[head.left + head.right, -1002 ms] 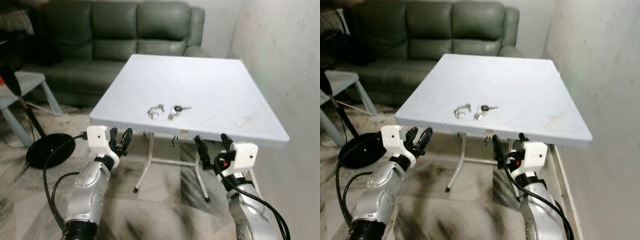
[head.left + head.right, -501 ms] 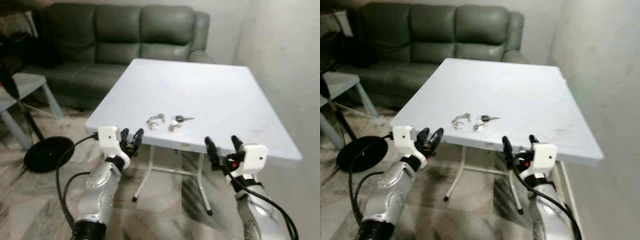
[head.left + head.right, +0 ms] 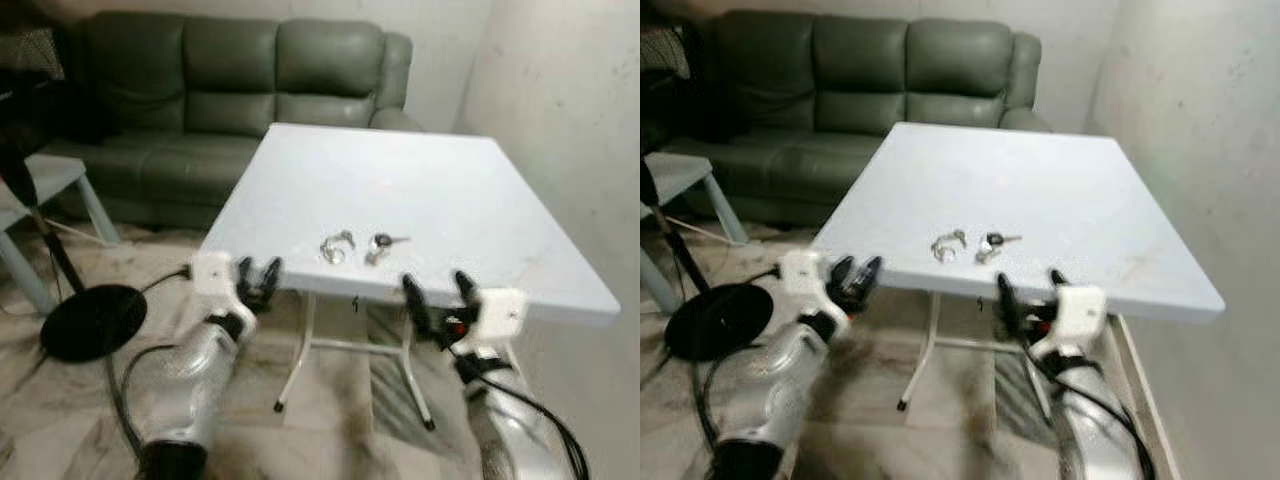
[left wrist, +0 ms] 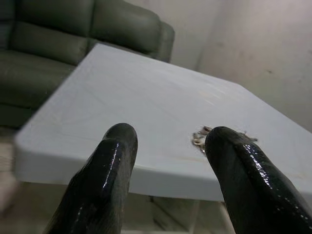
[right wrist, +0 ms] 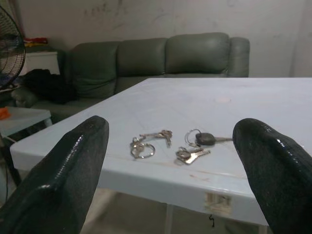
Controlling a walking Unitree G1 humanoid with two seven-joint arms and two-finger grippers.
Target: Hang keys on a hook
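Note:
Two small bunches of keys lie near the front edge of a white square table (image 3: 420,180): a silver ring bunch (image 3: 337,246) and, to its right, a black-headed key with a silver key (image 3: 378,244). In the right wrist view the silver bunch (image 5: 146,143) and the black-headed key (image 5: 202,139) lie straight ahead on the tabletop. My left gripper (image 3: 258,273) is open, in front of and a little above the table's front left edge. A little higher than the front edge, my right gripper (image 3: 438,290) is open too, a short way in front of the keys. Nothing is held.
A dark green sofa (image 3: 230,70) stands behind the table. At the left are a pale side table (image 3: 40,180) and a fan's black round base (image 3: 90,320) on the marbled floor. A bare wall (image 3: 570,120) runs close along the table's right side.
The whole picture has shifted a little and blurred, so the camera has moved. Both grippers stay open at the table's front edge. The keys lie where they were.

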